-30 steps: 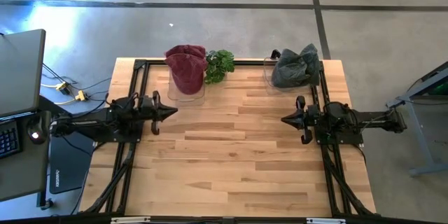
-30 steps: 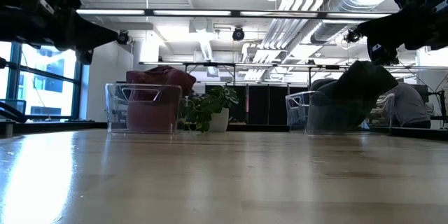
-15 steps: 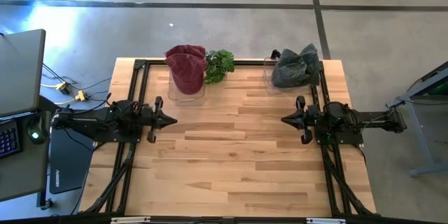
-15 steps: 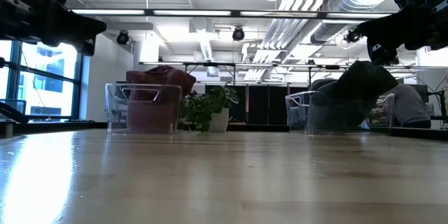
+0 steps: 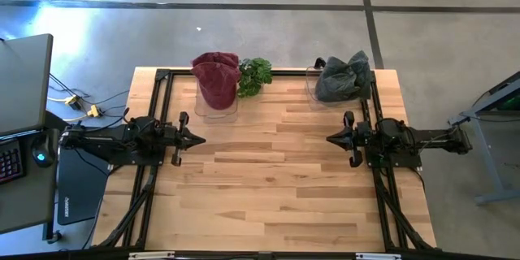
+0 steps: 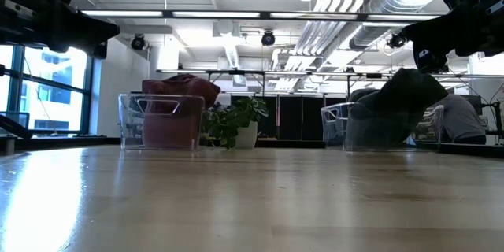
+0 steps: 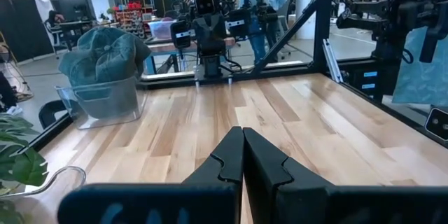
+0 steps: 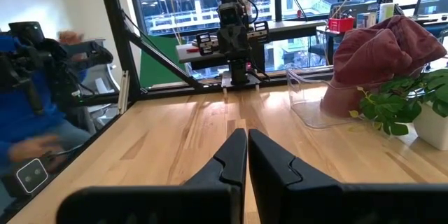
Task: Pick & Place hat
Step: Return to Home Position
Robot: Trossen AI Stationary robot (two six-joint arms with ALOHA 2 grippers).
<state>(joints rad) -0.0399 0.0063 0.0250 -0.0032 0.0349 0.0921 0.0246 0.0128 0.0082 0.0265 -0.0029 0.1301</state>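
I held my left gripper (image 5: 200,138) and right gripper (image 5: 330,139) clenched on nothing, apart at the table's sides, the work seemingly done: red cap (image 5: 216,81) in the far left bin (image 6: 130,126), dark green cap (image 5: 342,77) in the far right bin (image 6: 332,130).

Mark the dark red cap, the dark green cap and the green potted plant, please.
Dark red fabric cap (image 5: 216,80): high view, on its crown.
Dark green fabric cap (image 5: 341,80): high view, on its crumpled crown.
Green leafy potted plant (image 5: 256,71): high view, on its leaves.

Robotics lab, exposed ceiling ducts (image 6: 398,4), concrete floor (image 5: 268,32)
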